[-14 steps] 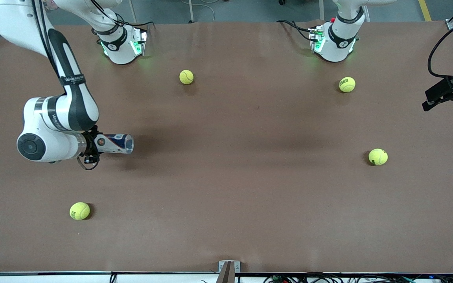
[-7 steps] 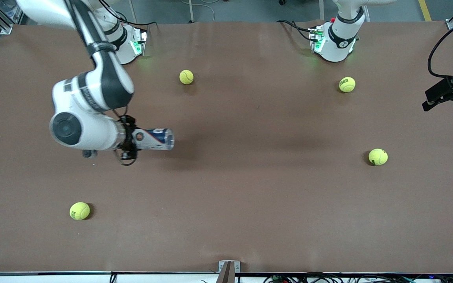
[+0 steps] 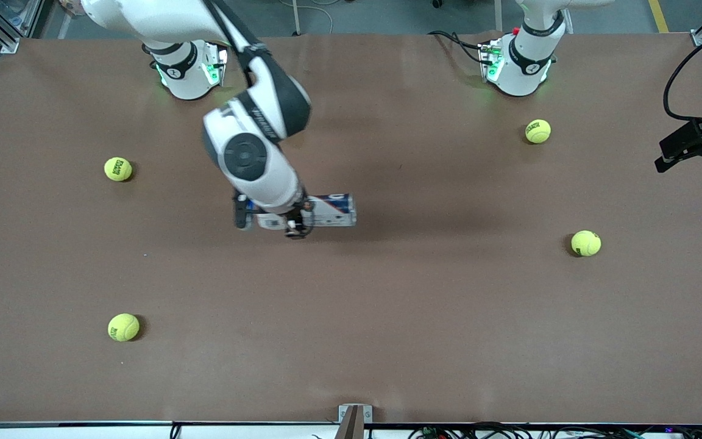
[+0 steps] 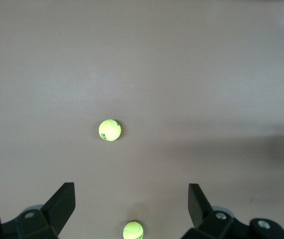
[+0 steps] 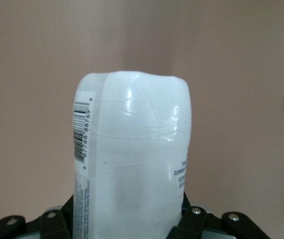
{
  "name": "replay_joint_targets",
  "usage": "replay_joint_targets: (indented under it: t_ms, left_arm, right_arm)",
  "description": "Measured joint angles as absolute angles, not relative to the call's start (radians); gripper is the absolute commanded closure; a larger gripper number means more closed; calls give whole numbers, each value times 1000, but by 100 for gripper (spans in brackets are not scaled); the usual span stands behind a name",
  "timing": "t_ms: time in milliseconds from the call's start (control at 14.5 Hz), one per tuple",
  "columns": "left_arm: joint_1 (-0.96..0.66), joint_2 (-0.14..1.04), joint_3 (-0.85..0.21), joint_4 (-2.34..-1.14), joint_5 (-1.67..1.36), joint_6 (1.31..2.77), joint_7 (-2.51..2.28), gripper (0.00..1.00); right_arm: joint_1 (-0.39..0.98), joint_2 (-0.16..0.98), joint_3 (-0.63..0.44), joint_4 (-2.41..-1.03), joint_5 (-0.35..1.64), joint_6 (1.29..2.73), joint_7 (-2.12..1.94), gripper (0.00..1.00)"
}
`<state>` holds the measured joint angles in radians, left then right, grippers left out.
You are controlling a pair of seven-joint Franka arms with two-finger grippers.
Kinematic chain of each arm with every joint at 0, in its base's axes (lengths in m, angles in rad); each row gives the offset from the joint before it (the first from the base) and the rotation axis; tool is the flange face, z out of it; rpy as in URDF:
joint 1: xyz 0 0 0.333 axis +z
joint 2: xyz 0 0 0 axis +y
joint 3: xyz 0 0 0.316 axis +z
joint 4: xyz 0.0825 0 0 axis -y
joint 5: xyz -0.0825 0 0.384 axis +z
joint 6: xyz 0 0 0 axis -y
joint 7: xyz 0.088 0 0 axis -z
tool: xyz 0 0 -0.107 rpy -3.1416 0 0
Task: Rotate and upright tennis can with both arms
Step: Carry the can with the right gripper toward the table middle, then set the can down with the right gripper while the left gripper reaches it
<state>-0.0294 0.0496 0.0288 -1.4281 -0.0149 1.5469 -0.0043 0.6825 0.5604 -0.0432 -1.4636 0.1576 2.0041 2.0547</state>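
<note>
Table (image 3: 424,317): brown, balls scattered. Right gripper (image 3: 293,221) over table centre, clamped on can (image 3: 326,211); can horizontal, long axis pointing toward left arm's end. Left gripper (image 4: 132,199) parked at that end, fingers spread, empty, well apart from can.

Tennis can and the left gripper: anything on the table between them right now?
In the front view, two tennis balls sit roughly between the tennis can, held by the right gripper, and the open, waiting left gripper; otherwise bare table.

Glossy clear-plastic tennis can (image 3: 329,210), fuzzy felt balls (image 3: 118,169), matt brown table (image 3: 448,317).
</note>
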Motion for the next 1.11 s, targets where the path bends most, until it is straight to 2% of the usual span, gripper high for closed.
replay_joint_targets:
  t_ms: [553,829,1106]
  left_arm:
    - [-29,50,28,-1428,-15,1547,-4,0]
    - [-30,50,26,-1427,-15,1547,-4,0]
    - [-30,50,26,-1427,-15,1547,-4,0]
  right_arm:
    - [856,892,-57,-1092,40,2098,2147,28]
    - [919,996,-107,-1044,34,2196,2186,28]
    - [951,1053,-136,-1014,34,2240,2227,28]
